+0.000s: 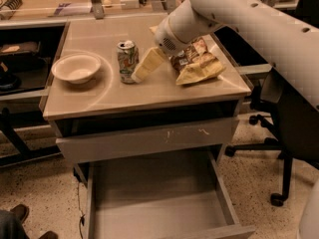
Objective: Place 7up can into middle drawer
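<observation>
The 7up can [127, 60], green and white with a silver top, stands upright on the tan table top [149, 91], left of centre. My gripper [145, 65], pale cream, reaches down from the white arm [224, 14] and sits right beside the can's right side, at or nearly at its wall. The middle drawer [154, 200], grey metal with a flat bare floor, is pulled wide open below the table, nearer the camera. Nothing lies in it.
A white bowl [76, 67] sits left of the can. A crisp bag [198, 62] lies to the right, behind the gripper. A grey drawer front with pale scratches [149, 139] sits above the open drawer. An office chair [279, 133] stands at right; a shoe [20, 213] shows bottom left.
</observation>
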`<state>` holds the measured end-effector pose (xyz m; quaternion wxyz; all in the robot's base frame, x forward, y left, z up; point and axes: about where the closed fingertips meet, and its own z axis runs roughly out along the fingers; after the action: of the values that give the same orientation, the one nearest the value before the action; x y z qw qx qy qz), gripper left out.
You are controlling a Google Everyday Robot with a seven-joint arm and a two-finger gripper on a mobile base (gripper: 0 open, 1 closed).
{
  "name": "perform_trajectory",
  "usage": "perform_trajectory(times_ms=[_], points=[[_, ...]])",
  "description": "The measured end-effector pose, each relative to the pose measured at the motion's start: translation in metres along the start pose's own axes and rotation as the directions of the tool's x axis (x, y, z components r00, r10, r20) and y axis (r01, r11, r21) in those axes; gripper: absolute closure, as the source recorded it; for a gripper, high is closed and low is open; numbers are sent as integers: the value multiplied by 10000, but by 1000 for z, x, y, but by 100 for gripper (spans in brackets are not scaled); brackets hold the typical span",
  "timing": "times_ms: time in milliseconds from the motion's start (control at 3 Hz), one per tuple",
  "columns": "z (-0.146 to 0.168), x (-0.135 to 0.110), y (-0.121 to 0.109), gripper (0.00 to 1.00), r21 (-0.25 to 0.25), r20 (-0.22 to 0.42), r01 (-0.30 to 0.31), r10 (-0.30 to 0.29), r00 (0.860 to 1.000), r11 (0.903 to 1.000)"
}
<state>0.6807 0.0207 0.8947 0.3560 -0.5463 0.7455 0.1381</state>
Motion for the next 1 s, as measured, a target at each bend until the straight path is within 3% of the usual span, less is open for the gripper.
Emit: perform_trajectory(times_ms=[1000], points=[[60, -37, 17, 0, -972, 710, 107, -38, 9975, 9952]])
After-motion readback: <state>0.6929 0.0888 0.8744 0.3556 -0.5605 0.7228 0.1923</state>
